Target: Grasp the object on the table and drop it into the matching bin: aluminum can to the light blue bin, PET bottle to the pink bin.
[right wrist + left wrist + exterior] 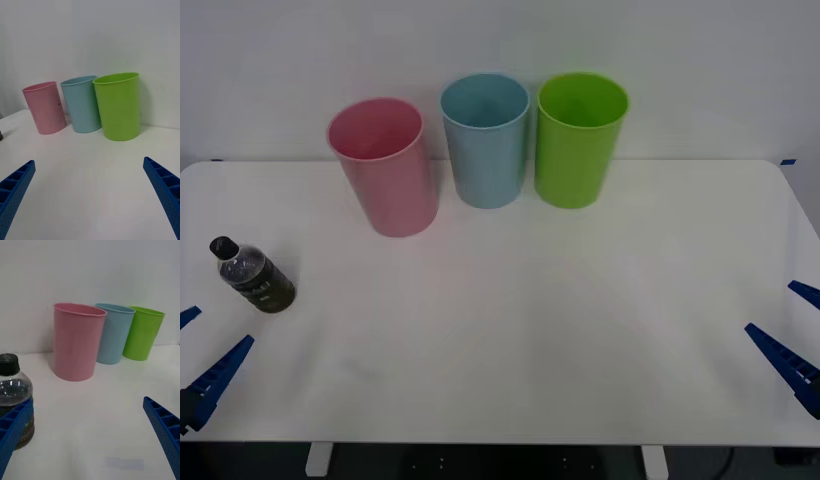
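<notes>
The PET bottle [252,275], small and clear with a black cap and dark label, stands upright on the white table [530,330] at its left side. My left gripper [225,325] is open just in front of it, near the table's front left corner. In the left wrist view the bottle [14,388] stands close by one finger [15,427], outside the gap of the open gripper [88,399]. The pink bin [385,170] and the light blue bin [485,145] stand at the back. My right gripper [770,305] waits open at the front right.
A lime green bin [578,145] stands right of the light blue one, the three bins in a row near the back edge and the wall. Bare tabletop stretches between the bottle and the pink bin [77,343].
</notes>
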Controlling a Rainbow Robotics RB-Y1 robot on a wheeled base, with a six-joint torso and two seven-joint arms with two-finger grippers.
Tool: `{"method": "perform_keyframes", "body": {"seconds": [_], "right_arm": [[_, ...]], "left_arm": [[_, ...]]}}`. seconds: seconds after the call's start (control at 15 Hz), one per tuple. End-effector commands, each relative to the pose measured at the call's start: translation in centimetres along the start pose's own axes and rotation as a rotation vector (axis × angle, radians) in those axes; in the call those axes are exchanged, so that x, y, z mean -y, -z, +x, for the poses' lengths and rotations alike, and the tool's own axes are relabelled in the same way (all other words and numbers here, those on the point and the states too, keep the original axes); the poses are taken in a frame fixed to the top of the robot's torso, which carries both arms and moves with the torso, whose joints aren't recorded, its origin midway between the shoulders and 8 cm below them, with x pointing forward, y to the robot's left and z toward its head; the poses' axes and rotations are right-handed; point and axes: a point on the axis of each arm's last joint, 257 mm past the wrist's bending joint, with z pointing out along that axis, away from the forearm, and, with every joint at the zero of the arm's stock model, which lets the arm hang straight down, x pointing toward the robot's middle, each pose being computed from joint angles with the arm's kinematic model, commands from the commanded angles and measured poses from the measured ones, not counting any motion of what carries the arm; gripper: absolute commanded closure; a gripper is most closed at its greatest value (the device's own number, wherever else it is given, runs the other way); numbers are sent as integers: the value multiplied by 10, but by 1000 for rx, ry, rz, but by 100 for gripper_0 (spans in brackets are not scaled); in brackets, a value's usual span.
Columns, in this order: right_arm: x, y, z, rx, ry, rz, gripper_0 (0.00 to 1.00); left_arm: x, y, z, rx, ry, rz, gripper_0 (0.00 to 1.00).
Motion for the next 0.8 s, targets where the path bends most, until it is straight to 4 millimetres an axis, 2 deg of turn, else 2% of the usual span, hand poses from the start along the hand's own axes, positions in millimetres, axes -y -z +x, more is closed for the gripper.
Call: {"method": "perform_keyframes", "body": {"seconds": [0.07, 0.53, 0.8], "right_arm": [[0, 0, 0, 0, 0, 0, 0], [0, 0, 0, 0, 0, 0, 0], [0, 0, 0, 0, 0, 0, 0]], "left_arm": [[-16, 9, 12, -31, -4, -80, 0], [-50, 28, 47, -132, -133, -261, 0], [-61, 27, 58, -148, -106, -334, 0]]}}
